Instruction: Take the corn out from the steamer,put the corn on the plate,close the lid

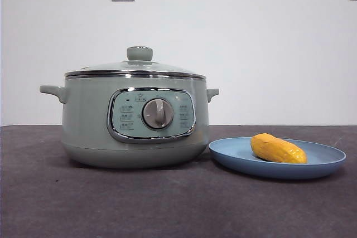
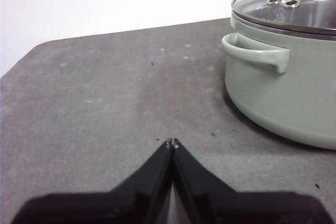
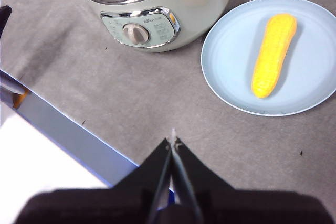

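Corn (image 1: 278,149) on plate (image 1: 234,157), lid (image 1: 136,68) on steamer (image 1: 134,132). Task looks done; left gripper (image 2: 171,143) & right gripper (image 3: 172,141) closed, empty. Next: nothing.

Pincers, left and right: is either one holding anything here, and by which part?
Nothing is held. The left pincer and right pincer are both shut on nothing, above bare table.

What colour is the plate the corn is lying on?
Light blue. The plate holding the corn shows best in the right wrist view.
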Robot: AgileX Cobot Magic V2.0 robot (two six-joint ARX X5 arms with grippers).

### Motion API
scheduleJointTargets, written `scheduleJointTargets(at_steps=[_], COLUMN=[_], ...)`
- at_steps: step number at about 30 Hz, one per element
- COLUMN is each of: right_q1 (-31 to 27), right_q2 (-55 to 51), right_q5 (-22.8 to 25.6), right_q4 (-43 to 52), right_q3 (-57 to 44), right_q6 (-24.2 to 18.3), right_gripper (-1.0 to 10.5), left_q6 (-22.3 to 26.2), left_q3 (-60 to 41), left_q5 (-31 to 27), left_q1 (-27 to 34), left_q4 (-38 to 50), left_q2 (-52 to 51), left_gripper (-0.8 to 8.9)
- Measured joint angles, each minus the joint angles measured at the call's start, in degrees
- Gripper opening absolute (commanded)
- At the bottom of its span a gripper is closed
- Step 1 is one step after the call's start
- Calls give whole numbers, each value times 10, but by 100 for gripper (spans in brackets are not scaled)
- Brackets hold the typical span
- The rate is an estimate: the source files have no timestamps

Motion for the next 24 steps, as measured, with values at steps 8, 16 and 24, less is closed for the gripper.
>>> scheduleJointTargets(at_steps=[8,16,24], right_q1=[-22,-107,-135], right_q2=[-33,-153,-280], right_q5=[14,13,22], right_q4=[18,212,440], right_q3=[-1,-96,-332], right_q6=[-35,-55,-58], right_gripper=[1,1,1], left_q6=[0,0,0], left_q3=[0,0,0], left_q5=[0,0,0], left_q1=[0,0,0], left_q4=[0,0,0], left_q2=[0,0,0], left_gripper=[-4,-4,-4])
